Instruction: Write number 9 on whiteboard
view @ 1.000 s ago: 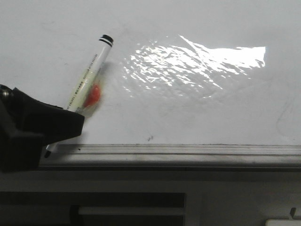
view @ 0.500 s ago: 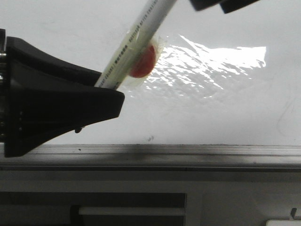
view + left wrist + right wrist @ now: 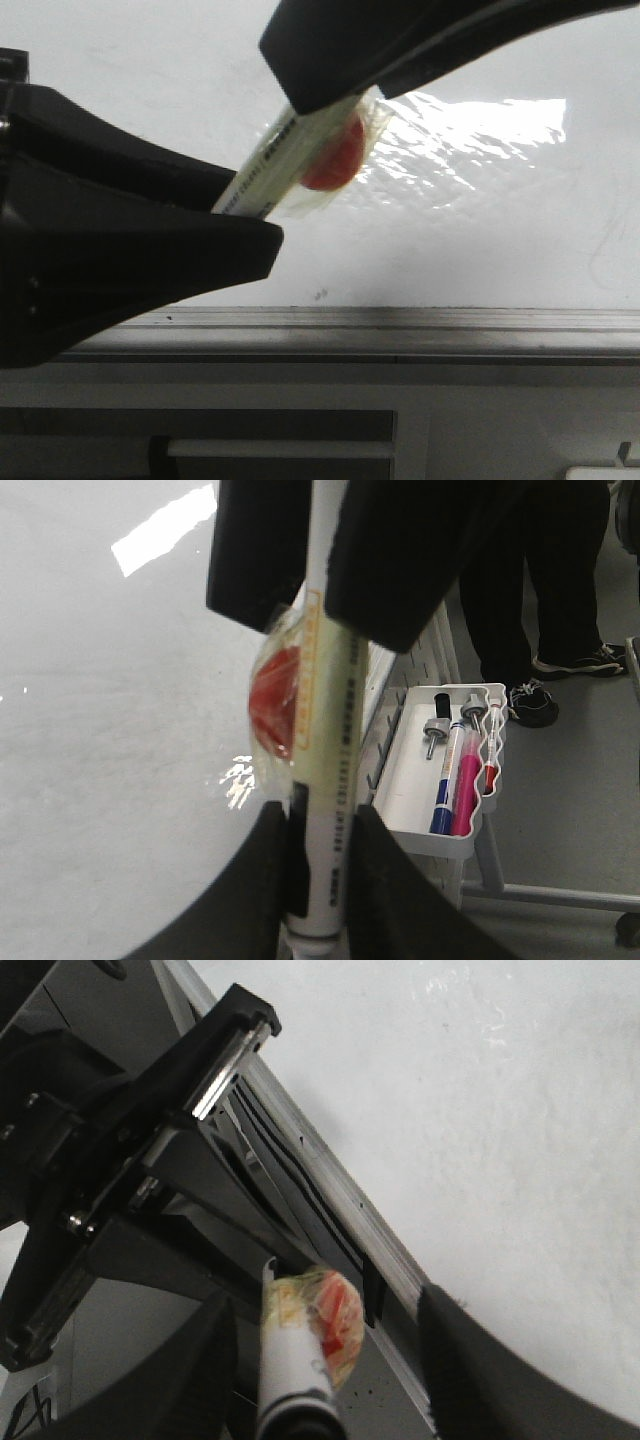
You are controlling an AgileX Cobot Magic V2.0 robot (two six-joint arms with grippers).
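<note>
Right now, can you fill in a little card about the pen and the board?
pen: white marker, red blob taped on
left gripper: shut on the pen
right gripper: open, fingers either side of the pen's other end
whiteboard: no 9 visible
ledge: grey, under the whiteboard

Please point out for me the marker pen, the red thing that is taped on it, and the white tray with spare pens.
marker pen point(image 3: 333, 780): left wrist view, on its white printed barrel.
red thing point(image 3: 337, 160): front view, middle of the red disc under clear tape.
white tray point(image 3: 412, 785): left wrist view, on its bare floor beside the pens.
</note>
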